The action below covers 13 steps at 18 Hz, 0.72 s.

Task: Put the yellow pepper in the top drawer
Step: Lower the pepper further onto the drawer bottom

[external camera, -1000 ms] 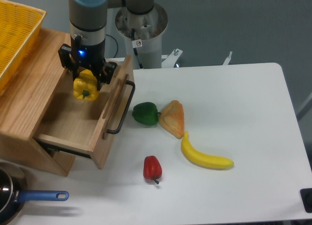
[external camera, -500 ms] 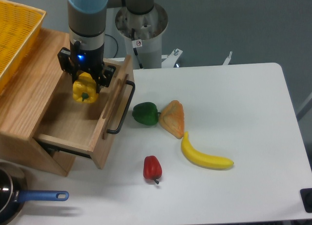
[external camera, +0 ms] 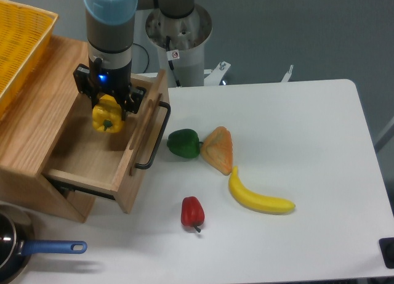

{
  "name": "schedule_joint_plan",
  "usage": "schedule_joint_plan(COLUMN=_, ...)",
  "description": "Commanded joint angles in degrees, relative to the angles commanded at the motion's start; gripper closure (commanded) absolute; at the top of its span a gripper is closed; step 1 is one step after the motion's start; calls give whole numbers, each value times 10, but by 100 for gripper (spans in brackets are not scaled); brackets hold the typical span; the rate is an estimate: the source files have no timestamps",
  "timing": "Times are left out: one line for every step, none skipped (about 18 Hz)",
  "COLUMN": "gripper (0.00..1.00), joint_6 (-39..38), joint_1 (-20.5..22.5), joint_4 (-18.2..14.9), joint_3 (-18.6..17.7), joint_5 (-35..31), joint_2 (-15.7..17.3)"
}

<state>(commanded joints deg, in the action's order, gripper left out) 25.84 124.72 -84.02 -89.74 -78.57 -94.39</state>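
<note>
The yellow pepper (external camera: 108,115) hangs over the open top drawer (external camera: 92,161), held above its wooden floor. My gripper (external camera: 108,105) is shut on the pepper from above, its black fingers on either side of it. The drawer is pulled out of the light-wood cabinet (external camera: 37,121), and its black bar handle (external camera: 155,136) faces the table. The pepper sits toward the back of the drawer's opening.
A yellow plastic basket (external camera: 18,44) rests on top of the cabinet. On the white table lie a green pepper (external camera: 183,143), an orange wedge-shaped item (external camera: 218,150), a banana (external camera: 258,198) and a red pepper (external camera: 192,212). A blue-handled pan (external camera: 24,250) sits at the front left corner.
The gripper and yellow pepper sank slightly and slowly toward the drawer's floor. Nothing else moved.
</note>
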Motion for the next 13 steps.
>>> schedule_joint_plan(gripper=62, joint_6=0, joint_1=-4, joint_4=0, joint_3=0, joint_5=-1, joint_2=-3)
schedule_joint_plan(gripper=62, joint_6=-1, joint_1=-4, joint_4=0, joint_3=0, joint_5=-4, joint_2=-6)
schedule_joint_plan(gripper=62, joint_6=-3, joint_1=-5, joint_4=0, joint_3=0, joint_5=-6, joint_2=-8)
schedule_joint_plan(gripper=62, joint_6=-4, joint_1=-8, joint_4=1, joint_3=0, joint_5=-6, joint_2=-9)
schedule_joint_plan(gripper=61, joint_6=-4, joint_1=-8, joint_4=0, joint_3=0, joint_5=-6, joint_2=-11)
schedule_joint_plan(gripper=60, joint_6=-4, joint_1=-8, joint_4=1, joint_3=0, joint_5=-6, joint_2=-11)
schedule_joint_plan(gripper=59, joint_6=-4, joint_1=-9, joint_4=1, joint_3=0, joint_5=-6, joint_2=-12)
schedule_joint_plan(gripper=57, joint_6=-4, joint_1=-9, joint_4=1, joint_3=0, joint_5=-6, joint_2=-12)
schedule_joint_plan(gripper=55, joint_6=-3, joint_1=-9, joint_4=1, joint_3=0, joint_5=-6, joint_2=-12)
schedule_joint_plan(gripper=54, joint_6=-4, joint_1=-9, joint_4=1, joint_3=0, joint_5=-6, joint_2=-11)
schedule_joint_plan(gripper=52, joint_6=-4, joint_1=-9, joint_4=1, joint_3=0, joint_5=-6, joint_2=-12)
schedule_joint_plan(gripper=51, joint_6=-3, joint_1=-9, joint_4=1, joint_3=0, joint_5=-6, joint_2=-12)
schedule_joint_plan(gripper=50, joint_6=-3, joint_1=-9, joint_4=1, joint_3=0, joint_5=-7, joint_2=-12)
